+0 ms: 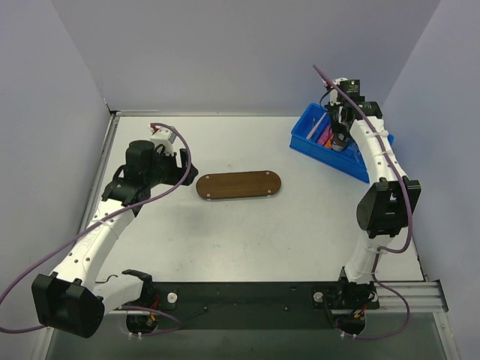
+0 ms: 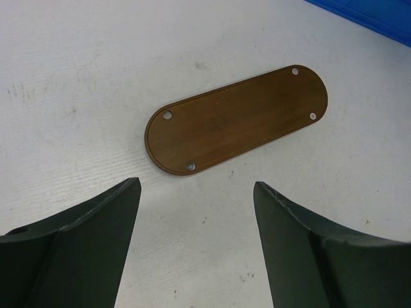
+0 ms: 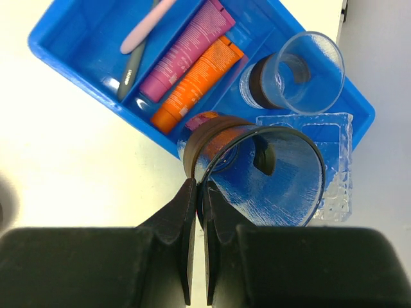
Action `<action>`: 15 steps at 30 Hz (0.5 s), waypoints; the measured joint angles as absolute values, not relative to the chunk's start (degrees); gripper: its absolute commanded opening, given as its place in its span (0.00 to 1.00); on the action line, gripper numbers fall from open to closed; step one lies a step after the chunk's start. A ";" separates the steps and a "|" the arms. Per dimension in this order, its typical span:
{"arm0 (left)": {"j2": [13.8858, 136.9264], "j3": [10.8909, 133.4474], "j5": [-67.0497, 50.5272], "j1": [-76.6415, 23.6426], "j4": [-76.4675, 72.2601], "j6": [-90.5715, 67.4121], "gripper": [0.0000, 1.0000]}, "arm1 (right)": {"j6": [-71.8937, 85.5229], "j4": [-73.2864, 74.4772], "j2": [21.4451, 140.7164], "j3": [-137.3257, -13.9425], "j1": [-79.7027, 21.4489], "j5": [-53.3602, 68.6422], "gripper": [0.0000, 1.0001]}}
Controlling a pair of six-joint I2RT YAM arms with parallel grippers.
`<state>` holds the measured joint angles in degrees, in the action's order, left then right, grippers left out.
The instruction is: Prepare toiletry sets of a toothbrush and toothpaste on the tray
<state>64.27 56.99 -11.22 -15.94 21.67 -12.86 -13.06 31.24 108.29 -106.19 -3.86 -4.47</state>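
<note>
At the left, the left gripper (image 2: pixel 196 192) hovers over the white table (image 1: pixel 300 225) with its dark fingers spread wide and nothing between them. It points right, toward the flat dark-brown wooden tray (image 2: pixel 237 119) with rounded ends and small silver studs. The tray lies just beyond the fingertips, near the middle of the table, and its top is bare.

The right arm reaches to the far right, where the blue rectangular plastic bin (image 3: pixel 83 38) sits at an angle. The right gripper (image 3: pixel 200 186) hangs over the bin's near side. Its fingers are clenched tight, and the rim of a clear plastic cup (image 3: pixel 276 173) with a dark-brown base is pinched between their tips. The cup is tipped with its mouth toward the wrist camera.

The task's pieces are all inside the bin. The orange tapered toothpaste tube (image 3: pixel 199 77) and the magenta toothpaste tube (image 3: pixel 186 51) lie touching, side by side. In the next compartment the thin pale-pink toothbrush (image 3: pixel 144 31) lies beside a dark grey toothbrush (image 3: pixel 131 70). A second clear cup (image 3: pixel 302 70) and a clear textured square dish (image 3: pixel 337 147) sit at the bin's other end.
</note>
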 measured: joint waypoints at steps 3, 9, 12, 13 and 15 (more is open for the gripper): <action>64.16 56.99 -11.20 -15.94 21.67 -12.84 0.82 | -13.65 31.44 107.13 -106.17 -5.17 -4.51 0.00; 64.12 56.99 -11.22 -15.99 21.67 -12.84 0.82 | -14.74 31.51 103.66 -104.60 -8.47 -3.70 0.00; 64.03 56.99 -11.22 -15.99 21.67 -12.84 0.82 | -15.18 31.46 101.58 -102.52 -10.22 -2.44 0.00; 63.99 56.99 -11.22 -15.99 21.67 -12.86 0.82 | -15.29 31.27 100.95 -101.67 -10.90 -2.09 0.00; 63.86 56.99 -11.25 -15.99 21.67 -12.84 0.82 | -15.49 30.76 99.74 -99.53 -12.16 -1.26 0.00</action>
